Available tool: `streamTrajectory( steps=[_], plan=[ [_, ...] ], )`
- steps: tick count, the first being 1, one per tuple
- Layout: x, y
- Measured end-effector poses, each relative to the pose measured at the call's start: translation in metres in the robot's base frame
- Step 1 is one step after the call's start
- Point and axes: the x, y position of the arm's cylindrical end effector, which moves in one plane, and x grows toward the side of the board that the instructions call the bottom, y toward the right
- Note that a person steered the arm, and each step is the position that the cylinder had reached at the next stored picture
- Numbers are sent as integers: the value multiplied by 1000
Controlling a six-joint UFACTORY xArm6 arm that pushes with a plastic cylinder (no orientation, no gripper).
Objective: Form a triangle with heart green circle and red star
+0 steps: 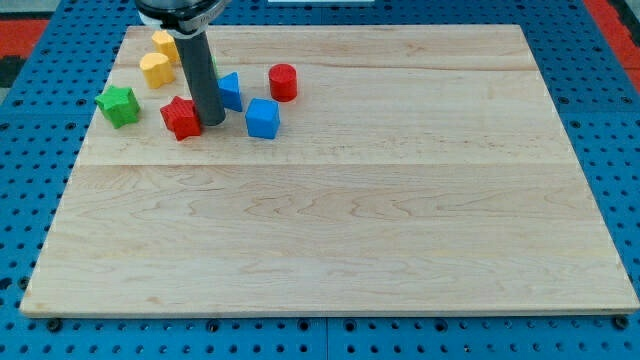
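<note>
Red star (181, 117): you see it near the board's upper left corner, lying flat on the wood, just to the view's left of the rod's lower end.
My tip (213, 122): it sits on the board right beside the red star, touching it or nearly so; you cannot tell which. It is a plain rod with no jaws, so there is nothing to part or close, and it holds nothing.
Yellow heart (155, 70): you find it above the red star, toward the view's top; its shape reads as a heart only roughly.
Yellow block (165, 45): a second yellow piece sits just above the heart, close to the board's top edge; its shape is unclear.
Green block (118, 105): it lies at the view's left of the red star, near the board's left edge, and looks star-like rather than round.
Green circle: you cannot pick out a round green block; only a sliver of green shows at the rod's right edge.
Blue block behind the rod (230, 91): it is partly hidden by the rod, just to the view's right of it.
Blue cube (263, 118): it stands to the view's right of my tip, near it but apart.
Red cylinder (283, 81): it sits above and right of the blue cube.
Wooden board (380, 220): it carries all the blocks, crowded in its upper left part.
Surroundings: a blue perforated table (610, 150) frames the board.
</note>
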Motion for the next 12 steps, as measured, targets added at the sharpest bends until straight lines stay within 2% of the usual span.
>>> streamTrajectory(
  steps=[2,3,4,6,7,8,10,12],
  plan=[
    [-8,-35],
    [-32,-25],
    [-55,-39],
    [-72,-42],
    [-78,-85],
    [-78,-91],
    [-78,-57],
    [-44,-52]
  ],
)
